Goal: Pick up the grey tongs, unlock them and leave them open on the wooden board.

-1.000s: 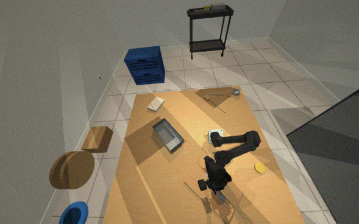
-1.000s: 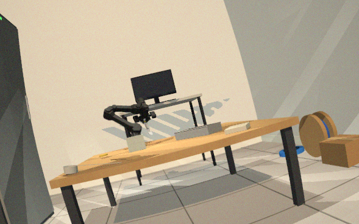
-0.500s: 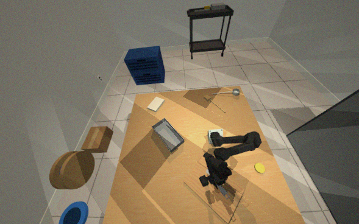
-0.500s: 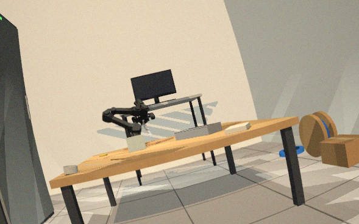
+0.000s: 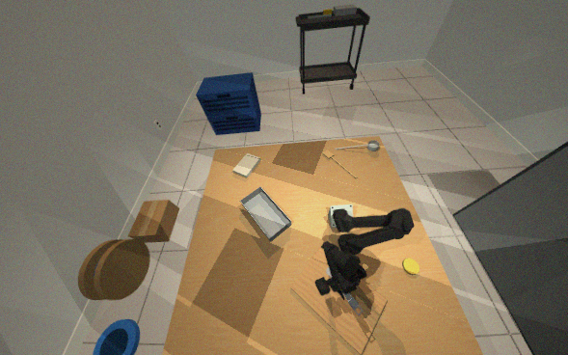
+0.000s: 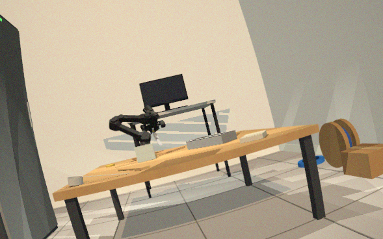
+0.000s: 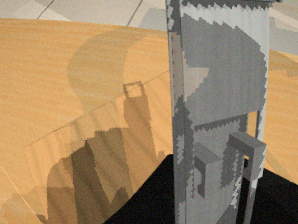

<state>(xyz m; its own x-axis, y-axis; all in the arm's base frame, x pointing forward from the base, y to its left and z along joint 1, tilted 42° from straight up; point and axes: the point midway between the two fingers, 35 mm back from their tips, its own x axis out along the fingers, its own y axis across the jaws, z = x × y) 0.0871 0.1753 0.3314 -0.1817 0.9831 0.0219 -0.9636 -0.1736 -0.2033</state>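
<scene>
My gripper (image 5: pixel 346 292) (image 6: pixel 155 131) (image 7: pixel 199 162) is shut on the grey tongs (image 5: pixel 354 304) (image 6: pixel 157 138) (image 7: pixel 220 90) and holds them in the air over the wooden board (image 5: pixel 325 309) (image 7: pixel 105 122). The tongs' light tip end slants downward in the exterior view. In the wrist view their broad grey arm rises past the fingers, with two small grey brackets near the grip. No yellow part shows between the brackets. Whether the lock is released cannot be told. The roasting tin (image 5: pixel 281 232) (image 6: pixel 206 141) stands on the table, with nothing across it.
A yellow disc (image 5: pixel 411 266) (image 6: pixel 110 165) lies to the arm's right in the top view. A cream block (image 5: pixel 247 165) (image 6: pixel 253 136) lies beyond the tin. A wooden spatula (image 5: pixel 329 155) and a grey ladle (image 5: pixel 372 146) (image 6: pixel 75 180) lie toward the far edge.
</scene>
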